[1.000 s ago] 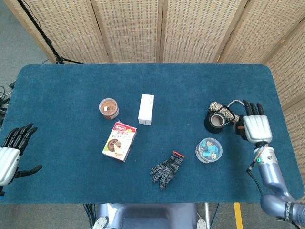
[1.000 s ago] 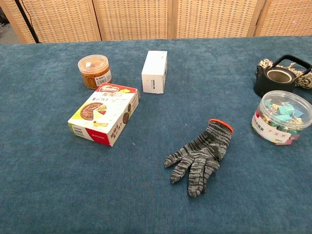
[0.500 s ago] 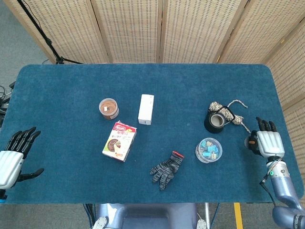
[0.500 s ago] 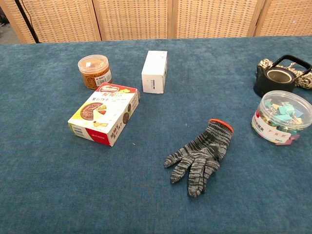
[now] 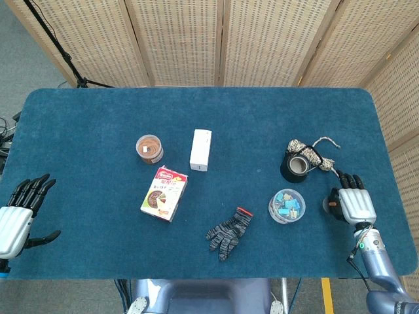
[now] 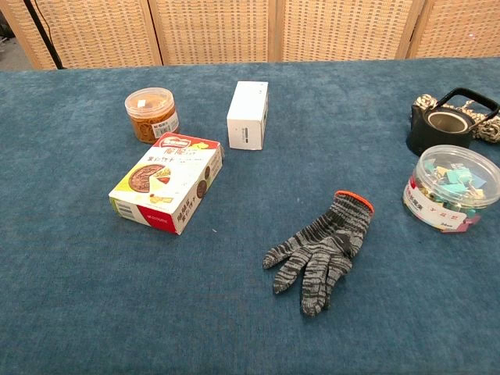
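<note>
Clear plastic tub of clips sits at nine o'clock of my right hand, which holds a dark object; light, rigid, slick-walled, I judge; best gripped around its sides.

Your bench is a rounded rectangular top covered in dark blue carpet-like cloth. Near its centre lies a white rectangular carton, and at its 9 o'clock stands a clear round jar of brown contents. A red and white printed food box lies flat at 7 o'clock from the carton. At 5 o'clock lies a grey knitted glove with an orange cuff. At 3 o'clock you have a small black teapot with a tan braided cord beside it, and below those a clear round tub of coloured clips.
</note>
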{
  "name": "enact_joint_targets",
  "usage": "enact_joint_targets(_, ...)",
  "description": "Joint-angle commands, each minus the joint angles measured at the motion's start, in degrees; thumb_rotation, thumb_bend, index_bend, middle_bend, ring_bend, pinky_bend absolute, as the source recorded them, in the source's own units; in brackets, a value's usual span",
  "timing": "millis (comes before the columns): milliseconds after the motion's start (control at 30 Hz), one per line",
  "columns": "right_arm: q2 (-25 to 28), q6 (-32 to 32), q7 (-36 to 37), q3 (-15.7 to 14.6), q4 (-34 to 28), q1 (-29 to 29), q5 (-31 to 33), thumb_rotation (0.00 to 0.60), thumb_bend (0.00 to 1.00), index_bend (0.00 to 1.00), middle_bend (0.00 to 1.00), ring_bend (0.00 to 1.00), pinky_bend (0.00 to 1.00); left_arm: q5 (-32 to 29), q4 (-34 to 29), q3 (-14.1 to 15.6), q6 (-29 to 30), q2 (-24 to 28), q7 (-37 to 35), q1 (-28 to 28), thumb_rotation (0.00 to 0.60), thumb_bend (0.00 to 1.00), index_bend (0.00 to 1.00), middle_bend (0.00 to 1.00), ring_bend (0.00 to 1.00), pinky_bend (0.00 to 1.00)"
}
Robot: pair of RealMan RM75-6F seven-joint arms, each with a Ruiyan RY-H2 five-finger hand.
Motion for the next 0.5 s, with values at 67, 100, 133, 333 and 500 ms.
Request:
enact_joint_targets(67, -0.1, -0.8, -0.3, 0.0, -0.1, -0.2, -0.3, 0.6, 0.45, 0.62, 0.0, 0.0, 0.0, 0.2, 0.0, 0.1, 0.1, 0.0, -0.1, 0.0, 0.6, 0.04, 0.0, 0.0, 0.0, 0.0)
enact_joint_targets(100, -0.1, -1.0, -0.3, 0.1, -0.2, -0.2, -0.3, 0.6, 0.45, 0.61, 0.0, 0.0, 0.0, 0.2, 0.0, 0.1, 0.1, 0.0, -0.1, 0.1, 0.6, 0.04, 0.0, 0.0, 0.0, 0.0)
enact_joint_targets(133, 0.0, -1.3, -0.3, 0.1, -0.2, -0.2, -0.4, 0.6, 0.45, 0.6, 0.0, 0.0, 0.0, 0.2, 0.1, 0.1, 0.2, 0.0, -0.1, 0.1, 0.6, 0.04, 0.0, 0.0, 0.0, 0.0)
enact_joint_targets(333, 0.3, -1.7, 0.5, 0.1, -0.7, -0.7, -1.6, 0.6, 0.42, 0.36, 0.0, 0.0, 0.0, 0.3, 0.1, 0.1, 0.3, 0.0, -0.3, 0.1, 0.6, 0.04, 0.0, 0.0, 0.0, 0.0)
enact_joint_targets(500, 1.4, -0.8, -0.4, 0.3, -2.2, -1.4, -2.1, 0.6, 0.34, 0.22, 0.0, 0.0, 0.0, 0.3, 0.1, 0.1, 0.2, 0.1, -0.4, 0.1, 0.6, 0.04, 0.0, 0.0, 0.0, 0.0)
